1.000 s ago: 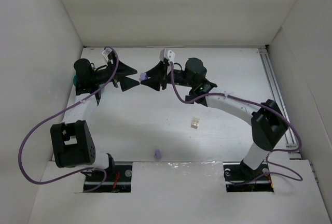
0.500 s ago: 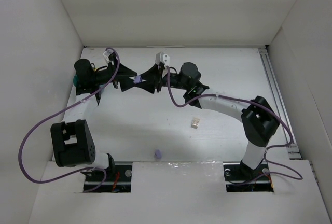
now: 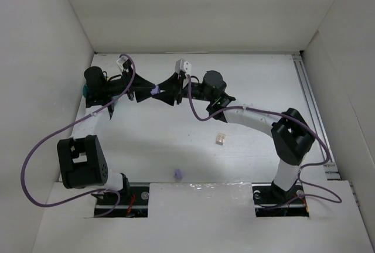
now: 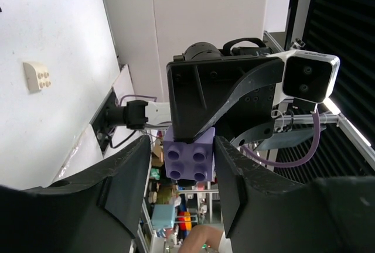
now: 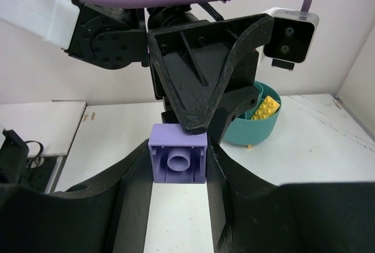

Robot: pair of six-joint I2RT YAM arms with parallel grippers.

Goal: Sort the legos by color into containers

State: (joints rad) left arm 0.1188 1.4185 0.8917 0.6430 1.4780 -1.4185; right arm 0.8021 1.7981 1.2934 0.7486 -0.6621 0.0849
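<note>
A lilac purple lego (image 3: 155, 91) hangs above the back left of the table, where both grippers meet. My right gripper (image 5: 179, 168) is shut on it, gripping two opposite sides (image 5: 179, 159). My left gripper (image 4: 183, 143) stands open and narrow around the same brick (image 4: 188, 159). One finger is against it, with a thin gap at the other. The teal bowl (image 5: 258, 127) holds a yellow lego (image 5: 263, 108). From above, the bowl (image 3: 85, 92) is mostly hidden behind the left arm. A cream lego (image 3: 220, 139) and a small purple lego (image 3: 178, 174) lie on the table.
White walls close in the table on three sides. A metal rail (image 3: 310, 101) runs along the right edge. The arm bases (image 3: 120, 197) stand at the near edge, and purple cables loop over the left side.
My right arm has carried the purple lego leftward to the left gripper. The left jaws have narrowed from wide open to close round the brick.
</note>
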